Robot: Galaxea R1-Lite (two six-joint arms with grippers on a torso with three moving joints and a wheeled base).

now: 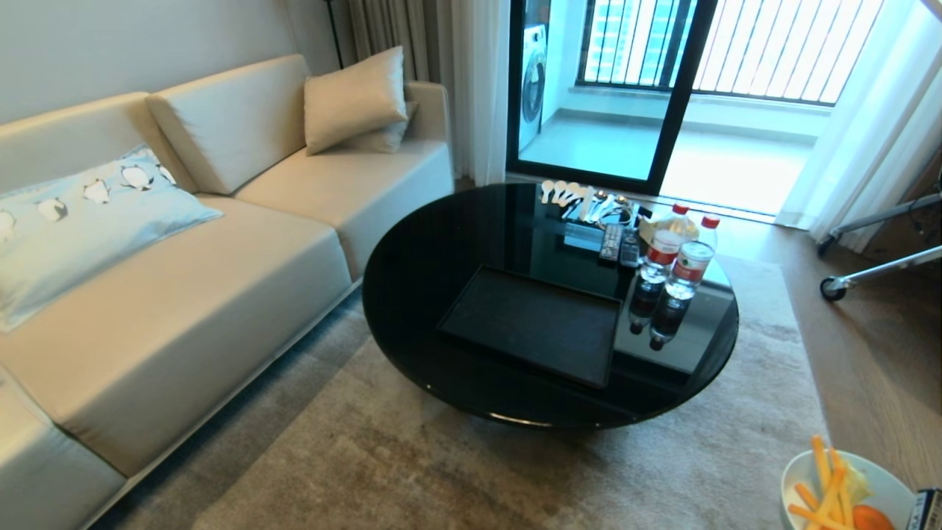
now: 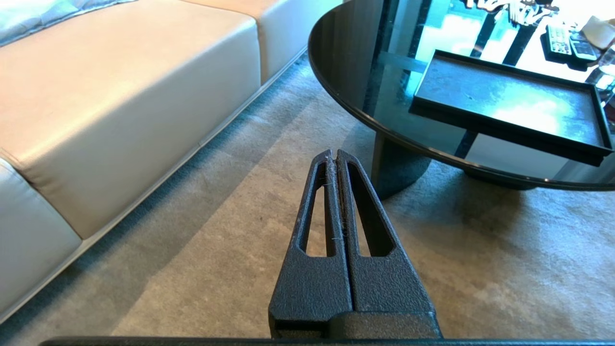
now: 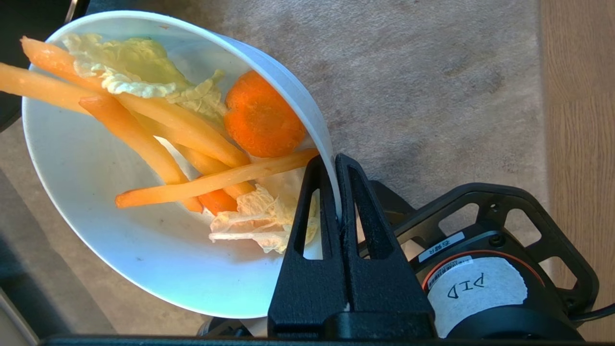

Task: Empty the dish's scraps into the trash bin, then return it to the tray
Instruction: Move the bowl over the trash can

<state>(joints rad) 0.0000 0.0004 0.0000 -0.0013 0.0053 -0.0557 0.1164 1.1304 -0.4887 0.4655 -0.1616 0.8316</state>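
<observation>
Right end effector [image 3: 338,192] clamped on dish [image 3: 144,250] rim, one finger inside, one outside, so scraps [image 3: 192,139] stay in; dish off bench, above carpet. Tray [image 1: 533,324] waits mid-bench toward near edge. Bin not in view. Left end effector [image 2: 335,158] together, idle.

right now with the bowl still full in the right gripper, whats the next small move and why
Probably carry the dish toward the trash bin before tilting it. The right gripper is shut on its rim, the scraps are still inside, and only rug lies beneath it; no bin shows in any view. The tray sits empty, and the left gripper is shut, idle above the rug.
</observation>
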